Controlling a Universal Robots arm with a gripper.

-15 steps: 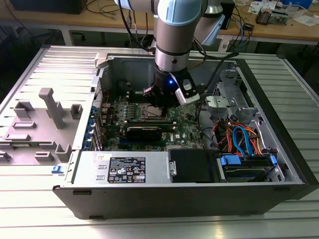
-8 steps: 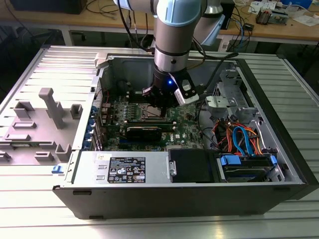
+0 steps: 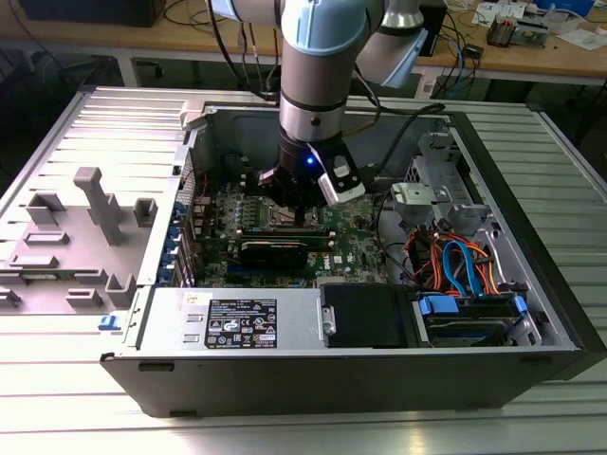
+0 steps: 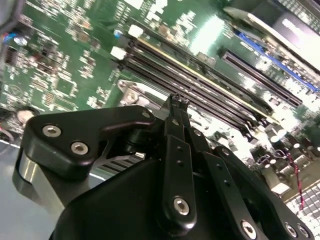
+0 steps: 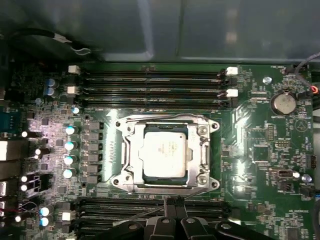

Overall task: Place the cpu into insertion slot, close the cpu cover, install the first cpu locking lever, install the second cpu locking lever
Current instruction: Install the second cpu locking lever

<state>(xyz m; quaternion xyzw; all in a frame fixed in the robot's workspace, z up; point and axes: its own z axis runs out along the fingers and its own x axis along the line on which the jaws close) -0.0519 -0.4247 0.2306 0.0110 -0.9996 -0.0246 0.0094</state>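
Observation:
In the first wrist view the cpu (image 5: 165,152), a dull silver square, lies flat in the insertion slot (image 5: 214,125) on the green motherboard. The cpu cover (image 5: 131,150) is down around it as a silver frame, with the chip showing through its window. My gripper (image 5: 174,202) stands just off one edge of the socket, between it and a bank of black memory slots (image 5: 125,207), its thin black fingertips drawn together. A thin wire-like line runs off from the tips; I cannot tell what it is. In the exterior view the gripper (image 3: 300,216) reaches down into the open computer case. The second wrist view shows the tips (image 4: 178,100) low over the board.
More memory slots (image 5: 150,82) lie past the socket's far edge, a row of capacitors (image 5: 69,145) on one side and a coin battery (image 5: 283,102) on the other. In the case, a power supply (image 3: 237,322) is at the front and a drive bay with cables (image 3: 455,265) on the exterior view's right.

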